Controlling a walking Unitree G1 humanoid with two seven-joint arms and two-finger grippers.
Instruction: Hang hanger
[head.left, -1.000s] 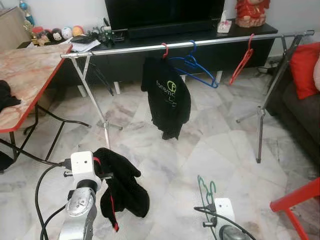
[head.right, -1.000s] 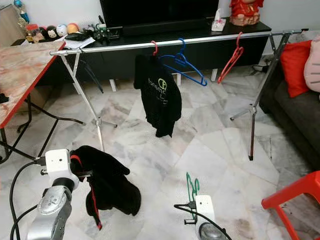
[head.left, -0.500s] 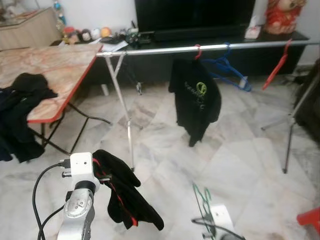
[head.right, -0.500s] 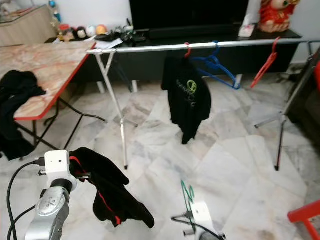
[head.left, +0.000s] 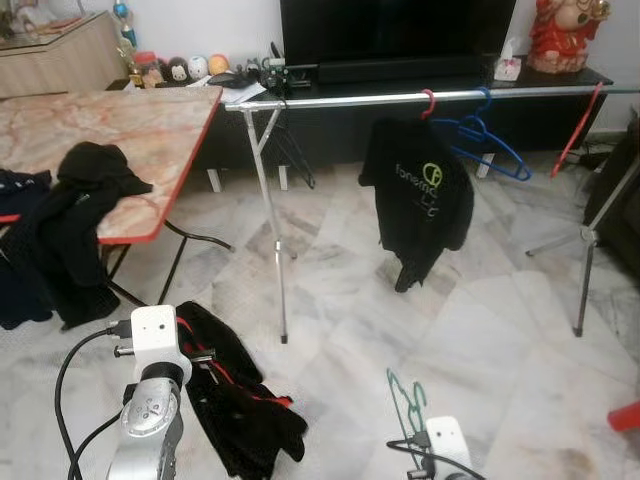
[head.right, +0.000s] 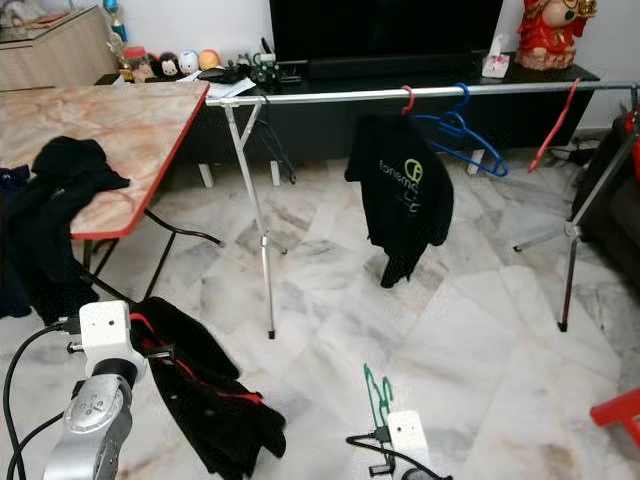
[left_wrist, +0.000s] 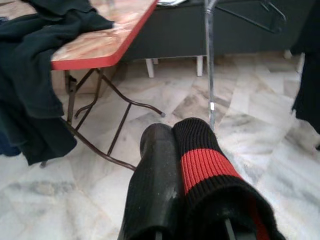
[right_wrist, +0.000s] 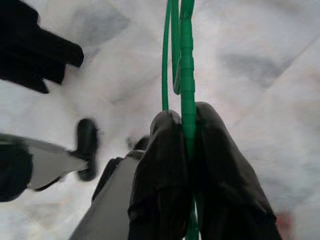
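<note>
Right gripper (right_wrist: 186, 135) clenches the green hanger (right_wrist: 181, 60); left gripper (left_wrist: 182, 165) apparently grips a black garment (head.left: 235, 400); open marble floor (head.left: 480, 330) fronts the rail (head.left: 400, 97).

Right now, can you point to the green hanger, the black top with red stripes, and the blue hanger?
green hanger (right_wrist: 187, 65): right wrist view, its shaft
black top (left_wrist: 205, 162): left wrist view, red stripe
blue hanger (head.right: 468, 135): right eye view, its shoulder

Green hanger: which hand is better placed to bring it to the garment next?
Probably the right hand: it is shut on the green hanger, while the left hand holds the black garment.
</note>
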